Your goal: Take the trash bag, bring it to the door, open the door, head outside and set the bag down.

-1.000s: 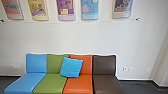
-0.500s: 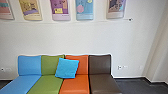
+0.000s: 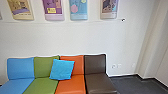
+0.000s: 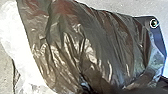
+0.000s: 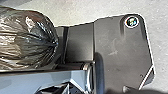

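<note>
Trash bag, shiny dark crinkled translucent plastic (image 5: 26, 42), is at the robot's own base, on the robot's side of the sofa. Looks bulky and filled, with creases gathering to a pucker at one end. It overlaps the robot's wide dark plate (image 5: 117, 52) and sits just beside the jointed bar (image 5: 37, 80). Can't tell if it rests on the plate or hangs over it.

Left hand and right hand: can't tell how far open either is, or what either has hold of.

Sofa, low and armless with padded blue, green, orange and dark brown sections (image 3: 95, 64), is ahead. Square bright blue cushion (image 3: 62, 69) is on it, tilted, across the green and orange backrests. Behind the sofa, plain white wall (image 3: 62, 40); above it, colorful illustrated posters (image 3: 79, 10). Right of the sofa, pale wall outlets (image 3: 114, 66) and dark grey floor (image 3: 135, 85).
</note>
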Available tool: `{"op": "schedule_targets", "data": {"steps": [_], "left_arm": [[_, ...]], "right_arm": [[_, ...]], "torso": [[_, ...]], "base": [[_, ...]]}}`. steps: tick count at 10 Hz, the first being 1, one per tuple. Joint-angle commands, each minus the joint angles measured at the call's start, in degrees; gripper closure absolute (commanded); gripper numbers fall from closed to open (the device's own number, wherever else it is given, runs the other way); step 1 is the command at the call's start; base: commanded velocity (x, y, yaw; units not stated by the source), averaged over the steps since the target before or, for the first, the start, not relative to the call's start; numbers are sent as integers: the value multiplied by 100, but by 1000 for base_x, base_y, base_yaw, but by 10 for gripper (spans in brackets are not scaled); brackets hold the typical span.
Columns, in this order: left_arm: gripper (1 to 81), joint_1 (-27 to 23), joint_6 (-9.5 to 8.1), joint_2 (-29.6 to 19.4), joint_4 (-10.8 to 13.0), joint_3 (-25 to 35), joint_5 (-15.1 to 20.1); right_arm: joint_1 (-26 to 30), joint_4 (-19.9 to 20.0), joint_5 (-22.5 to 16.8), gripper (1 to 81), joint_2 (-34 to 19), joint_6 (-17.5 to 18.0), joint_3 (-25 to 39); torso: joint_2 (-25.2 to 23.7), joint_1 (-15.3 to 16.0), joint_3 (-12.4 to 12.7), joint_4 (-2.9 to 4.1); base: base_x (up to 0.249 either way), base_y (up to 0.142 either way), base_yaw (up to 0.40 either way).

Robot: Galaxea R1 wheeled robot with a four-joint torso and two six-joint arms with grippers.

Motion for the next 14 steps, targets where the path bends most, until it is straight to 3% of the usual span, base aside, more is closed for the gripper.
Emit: {"op": "schedule_targets", "data": {"steps": [1,14], "left_arm": [[811,-411,38,-31,10,1,366],[811,-411,38,13,98,-8,366]], "right_arm": [[264,-38,-362,10,-4,-30,32],[299,-38,-371,10,84,-30,23]], "torso": [[0,0,0,0],[0,0,0,0]], "base": [[0,0,-164],[0,0,-221]]}}
